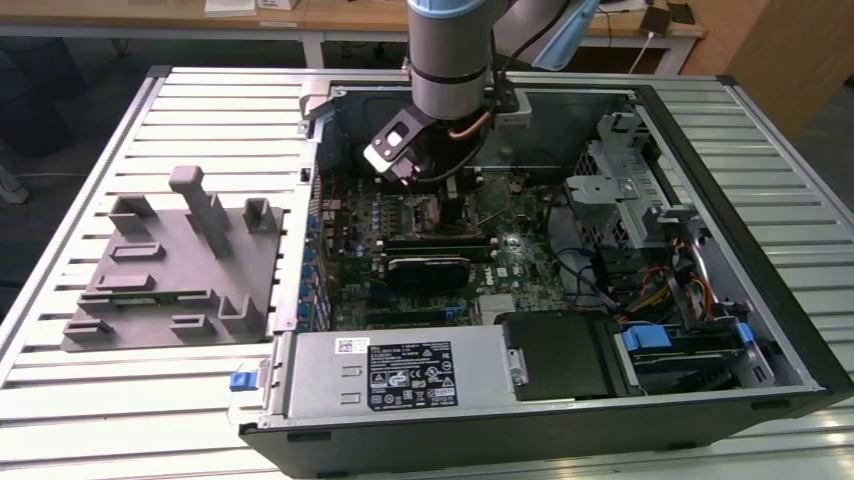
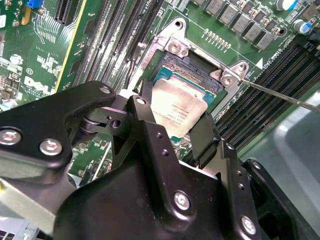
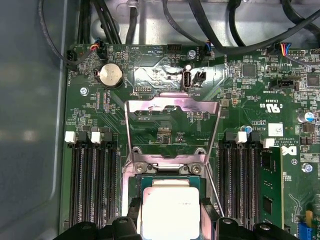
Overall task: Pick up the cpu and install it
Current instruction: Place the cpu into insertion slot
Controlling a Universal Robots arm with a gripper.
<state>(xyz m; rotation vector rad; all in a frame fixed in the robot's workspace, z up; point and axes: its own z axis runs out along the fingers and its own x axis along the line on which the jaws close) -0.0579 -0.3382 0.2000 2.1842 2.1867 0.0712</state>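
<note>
The arm (image 1: 451, 60) reaches down into an open computer case (image 1: 534, 440) that lies on a bench (image 1: 200, 100). A grey block (image 1: 160, 270) sits on the bench beside the case, on the exterior view's left.

In both wrist views, the pincer (image 2: 174, 117) is closed narrow on the cpu (image 2: 177, 110), with one black finger (image 2: 202, 132) on each side. The cpu is flat with its silver top up. It is right over the socket (image 2: 187, 67) on the green board (image 3: 250, 90). I cannot tell if it touches the socket. The metal lid (image 3: 172, 107) of the socket is flipped open, away from the pincer.
</note>
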